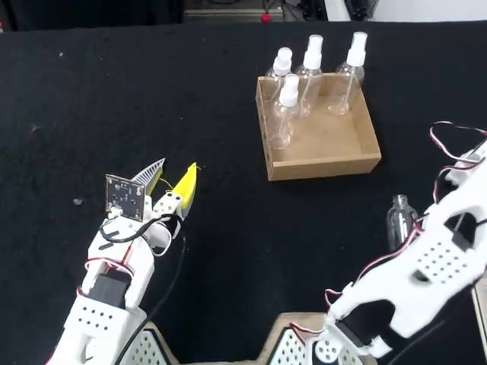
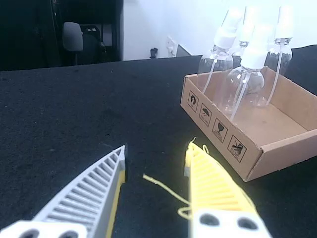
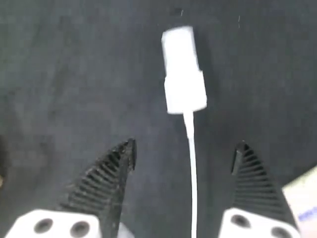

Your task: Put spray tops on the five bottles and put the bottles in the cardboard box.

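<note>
— Bottles first. Report them, starting from the left of the table.

— At the left is my left gripper, over the black table. Its grey finger and yellow finger are spread in a moderate V. Nothing is between them. A loose yellow thread hangs by the yellow finger.

— And further right?

— The cardboard box lies flat on the table with its open side up, well apart from that gripper and farther from me. Four bottles stand upright inside it, each with a white spray top fitted. Three are along the far wall and one is nearer the left wall.

— The fifth?

— The fifth bottle is outside the box, to the right of its near corner. It lies on its side on the table with a bare neck. It is just beside my right arm, which hides its lower part.

— State of the right gripper?

— My right gripper points down at the table. Its black fingers are wide apart and grip nothing. The loose spray top lies on the table. Its white head is beyond my fingertips and its thin tube runs back through the gap. As far as I can see, the tube touches neither finger.
</note>
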You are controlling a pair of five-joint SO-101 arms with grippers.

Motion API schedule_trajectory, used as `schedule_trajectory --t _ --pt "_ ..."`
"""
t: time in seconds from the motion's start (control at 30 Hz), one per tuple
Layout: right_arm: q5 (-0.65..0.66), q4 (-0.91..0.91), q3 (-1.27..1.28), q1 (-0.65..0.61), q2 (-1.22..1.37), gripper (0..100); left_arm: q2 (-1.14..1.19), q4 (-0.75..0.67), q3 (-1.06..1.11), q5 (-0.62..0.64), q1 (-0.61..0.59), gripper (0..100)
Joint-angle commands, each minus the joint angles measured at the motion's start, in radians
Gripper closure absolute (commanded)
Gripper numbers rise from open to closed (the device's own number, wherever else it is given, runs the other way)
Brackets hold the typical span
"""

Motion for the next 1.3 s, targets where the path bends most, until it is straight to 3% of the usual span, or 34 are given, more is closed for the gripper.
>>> schedule_trajectory --t 0.0,0.17,0.4,0.47,0.6,0.63,1.07,1.27 --pt "-0.015 0.020 -0.246 0.009 0.088 72.4 -0.015 0.000 0.022 -0.006 0.010 81" --pt "-0.015 0.135 -0.553 -0.018 0.246 72.4 -0.015 0.000 0.022 -0.006 0.010 81" --pt "-0.008 0.158 -0.825 -0.008 0.498 72.7 -0.015 0.000 0.022 -0.006 0.008 81" --pt "0.006 0.192 -0.898 -0.009 0.545 78.2 -0.015 0.000 0.022 -0.006 0.008 81" --pt "0.017 0.264 -1.035 -0.018 0.607 98.9 -0.015 0.000 0.022 -0.006 0.008 81" --pt "0.009 0.278 -1.070 -0.014 0.616 98.6 -0.015 0.000 0.022 -0.006 0.008 81" --pt "-0.032 0.430 -1.056 0.017 0.338 98.7 -0.015 -0.002 0.022 -0.006 0.008 81" --pt "-0.006 0.430 -0.874 0.060 0.142 98.7 -0.015 -0.002 0.022 -0.006 0.008 81"
